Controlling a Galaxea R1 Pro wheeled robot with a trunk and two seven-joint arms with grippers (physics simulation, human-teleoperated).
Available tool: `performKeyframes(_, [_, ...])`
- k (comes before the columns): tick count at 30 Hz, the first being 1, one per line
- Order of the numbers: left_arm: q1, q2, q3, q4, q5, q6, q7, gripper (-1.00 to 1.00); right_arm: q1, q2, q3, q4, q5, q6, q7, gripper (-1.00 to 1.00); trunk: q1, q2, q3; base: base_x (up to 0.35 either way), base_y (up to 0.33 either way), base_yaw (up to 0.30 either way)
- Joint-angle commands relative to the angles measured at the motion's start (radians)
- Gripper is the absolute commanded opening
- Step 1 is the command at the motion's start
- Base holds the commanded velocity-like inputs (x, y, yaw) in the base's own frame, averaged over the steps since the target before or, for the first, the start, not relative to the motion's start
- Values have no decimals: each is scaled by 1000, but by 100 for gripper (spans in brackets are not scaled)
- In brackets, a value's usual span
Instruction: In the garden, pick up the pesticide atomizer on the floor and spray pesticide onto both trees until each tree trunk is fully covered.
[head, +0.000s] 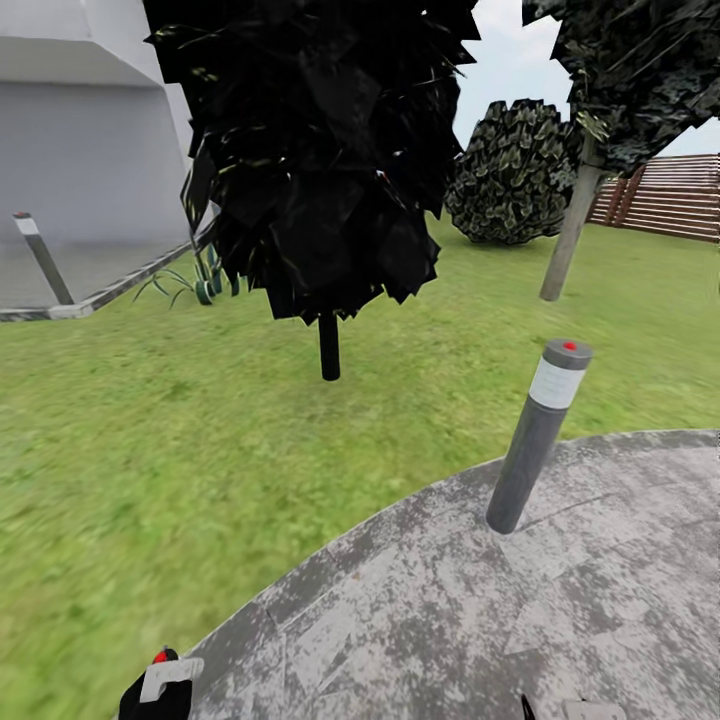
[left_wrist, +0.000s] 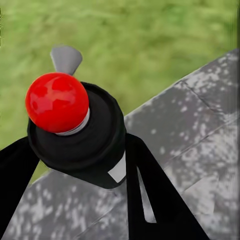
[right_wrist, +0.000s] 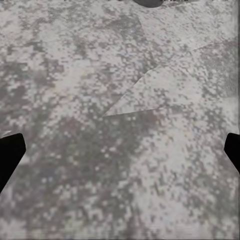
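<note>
The pesticide atomizer (left_wrist: 92, 137) is a black bottle with a round red knob and a small grey nozzle. My left gripper (left_wrist: 82, 167) is shut on it, one black finger on each side. Both also appear at the lower left of the head view, the atomizer (head: 161, 658) red-topped in the left gripper (head: 160, 692) over the edge of the paved patch. One tree (head: 640, 70) stands at the back right on a pale leaning tree trunk (head: 568, 240). My right gripper (right_wrist: 120, 155) hangs open over the grey paving, holding nothing.
A dark-grey post (head: 537, 440) with a light band and red dot stands on the round paved patch (head: 450, 620); a second post (head: 40, 255) is by the grey building. A black-leaved tree (head: 320, 150) with a short black trunk stands ahead. A bush (head: 515, 170) and wooden fence (head: 670, 195) are beyond.
</note>
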Motion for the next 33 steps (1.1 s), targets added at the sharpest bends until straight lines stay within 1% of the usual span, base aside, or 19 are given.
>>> performKeyframes(1, [0, 0, 4, 1, -7, -4, 1, -100, -1, 1, -5, 2, 10, -3, -1, 100, -1, 0, 4, 0, 0, -27])
performKeyframes(14, [0, -2, 2, 3, -7, -3, 1, -100, -1, 1, -5, 4, 10, -3, 0, 100, -6, 3, 55, 0, 0, -5])
performKeyframes(20, [0, -3, 2, 4, -10, -3, 1, -100, -1, 1, -5, 4, 10, -3, 0, 100, -29, 45, 74, 0, 0, 62])
performKeyframes(33, [0, -6, 1, 6, -15, -2, 1, -100, -1, 1, -5, 4, 10, -3, -1, 100, -79, 136, 115, 0, 0, 258])
